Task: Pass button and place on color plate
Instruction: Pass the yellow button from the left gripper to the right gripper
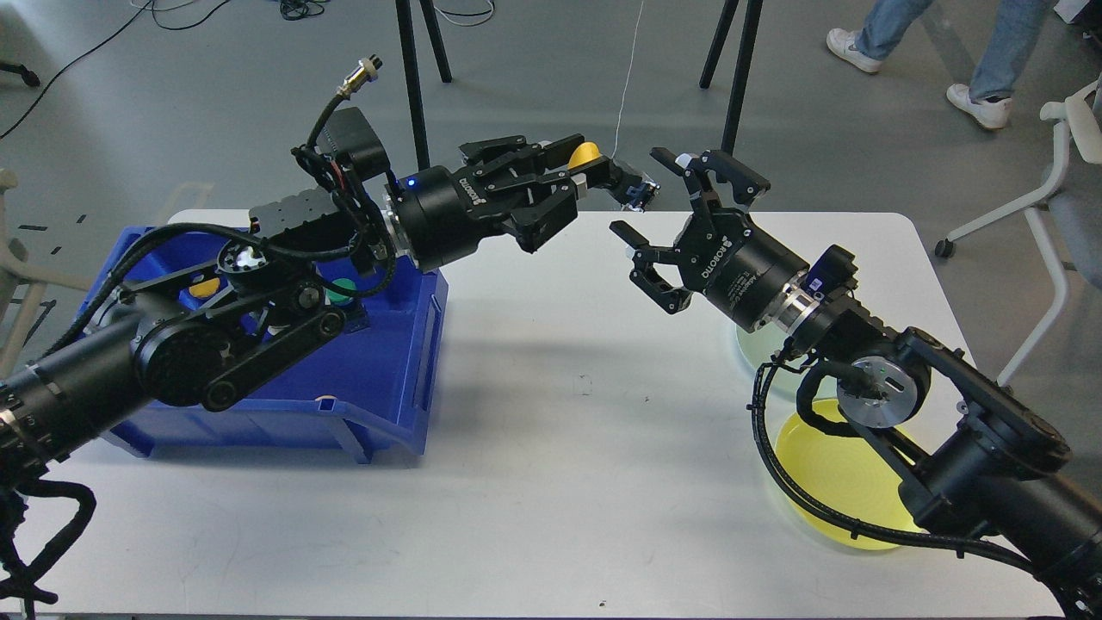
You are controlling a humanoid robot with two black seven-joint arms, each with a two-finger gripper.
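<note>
Yellow-capped button (603, 170) up in the air, gripped in the left hand (578, 178), whose fingers are closed around its body, the yellow cap poking up above them and the small blue-and-black base sticking out toward the right. That hand hangs over the far edge of the white worktop (551, 430), just right of the blue bin (392, 379). Facing it, the right hand (673, 211) is spread wide, one finger up high near the button's base, the other lower down, nothing between them. The gap between the two hands is small; the button's base sits just beside the right hand's upper finger, and whether they touch I can't tell.

Down in the blue bin, a green-capped button (343, 291) peeks out behind the left arm, and a second yellow cap (204, 287) shows further left, mostly hidden by the arm's joints.

Over on the right side of the worktop, the pale green plate (758, 357) is largely covered by the right arm, only a sliver of rim showing. The yellow plate (818, 469) lies nearer, also partly under the arm and its cable. What lies on either plate can't be seen from here.
</note>
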